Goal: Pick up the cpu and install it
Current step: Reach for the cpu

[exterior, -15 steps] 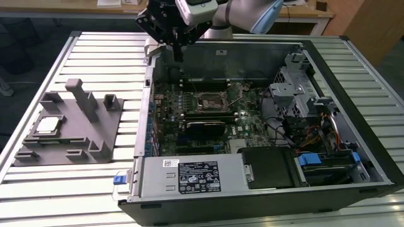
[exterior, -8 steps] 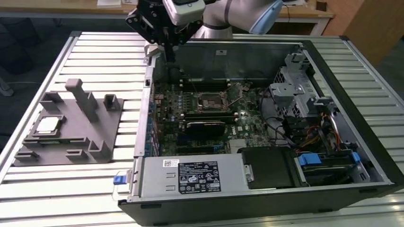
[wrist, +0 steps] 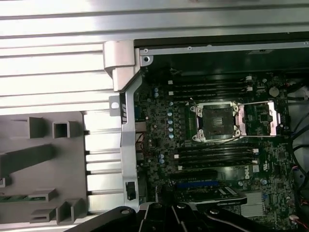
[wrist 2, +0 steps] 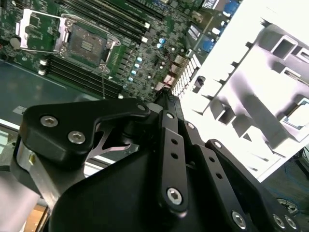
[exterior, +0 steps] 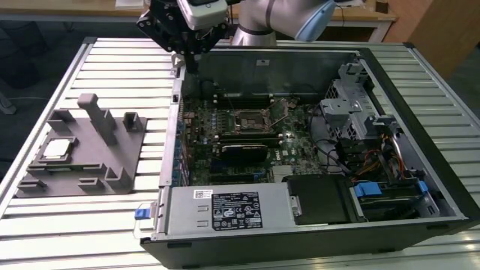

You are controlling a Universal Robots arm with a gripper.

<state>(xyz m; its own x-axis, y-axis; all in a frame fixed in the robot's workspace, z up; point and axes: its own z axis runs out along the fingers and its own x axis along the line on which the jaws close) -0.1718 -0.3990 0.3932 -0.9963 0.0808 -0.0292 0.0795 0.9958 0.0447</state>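
So the cpu is nowhere near the board right now. It's lying flat in a shallow pocket of the grey plastic tray, which sits on the slatted metal tabletop just beside the open computer case, on the exterior view's left of it. The chip itself is a small flat square with a pale silvery top and a thin darker rim. Its lid looks pretty bright next to the dull grey around it. In the second wrist view you can catch it too, washed out a bit, tucked among the tray's upright posts. The end effector hangs over the case's far corner, on the side nearest the tray, so it's well apart from the chip. Far as I can see its black fingers come together into one narrow tip, with nothing held between them. Inside the case the motherboard lies flat, and the processor socket is roughly mid-board between rows of memory slots. Its metal retention frame is flipped open to one side, and no chip sits in the bare socket.
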